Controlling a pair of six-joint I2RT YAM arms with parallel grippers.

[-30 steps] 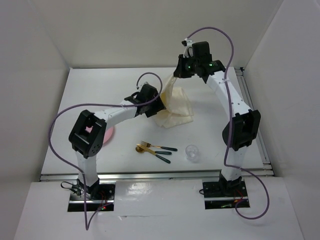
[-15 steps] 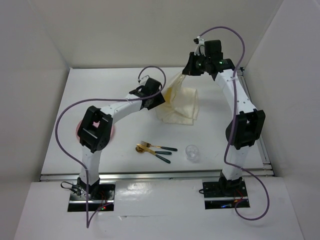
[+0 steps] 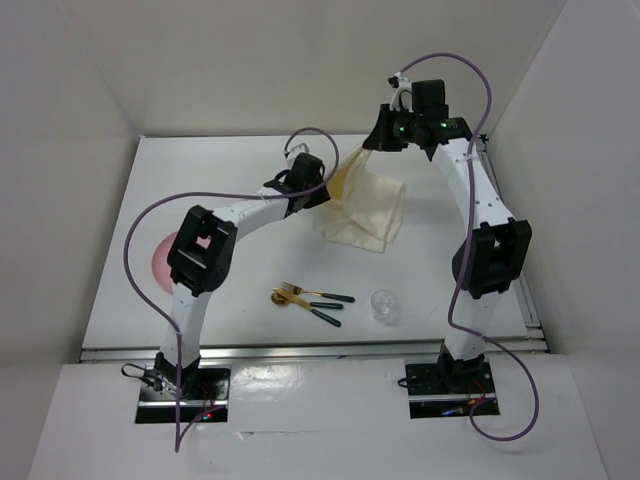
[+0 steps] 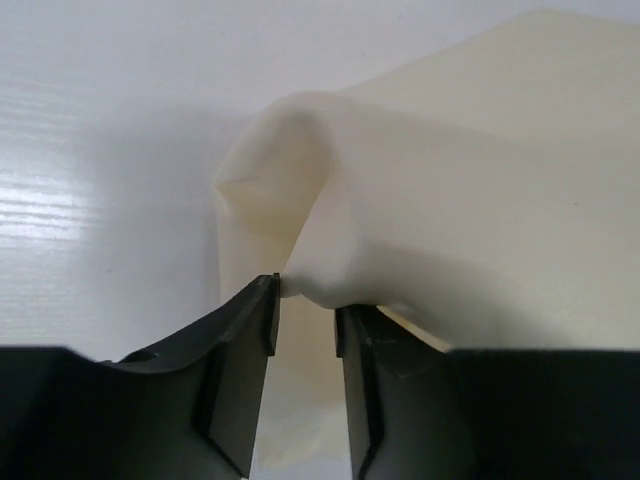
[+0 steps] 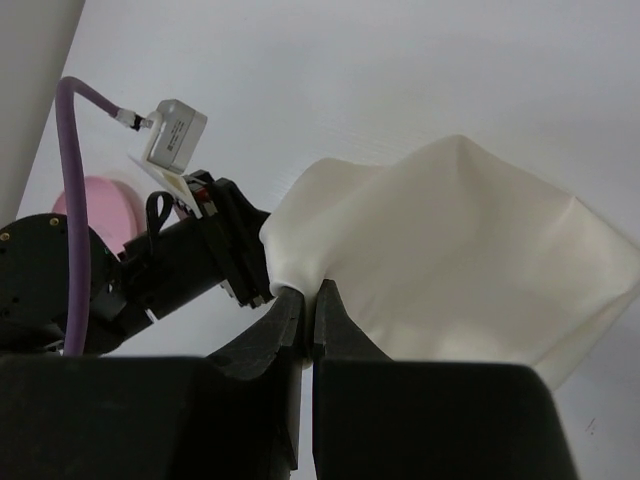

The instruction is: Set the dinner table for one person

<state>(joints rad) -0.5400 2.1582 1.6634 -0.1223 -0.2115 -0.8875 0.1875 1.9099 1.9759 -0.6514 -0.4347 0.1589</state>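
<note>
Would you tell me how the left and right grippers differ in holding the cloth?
The left gripper has its jaws apart around a thick fold; the right gripper has them nearly closed on a thin edge. The right gripper is higher than the left. Only the right grips the cloth; the left is still closing on it.

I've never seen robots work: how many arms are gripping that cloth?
1. The left gripper is still closing on one fold of the cloth; the right gripper pinches another, farther back and right.
</note>
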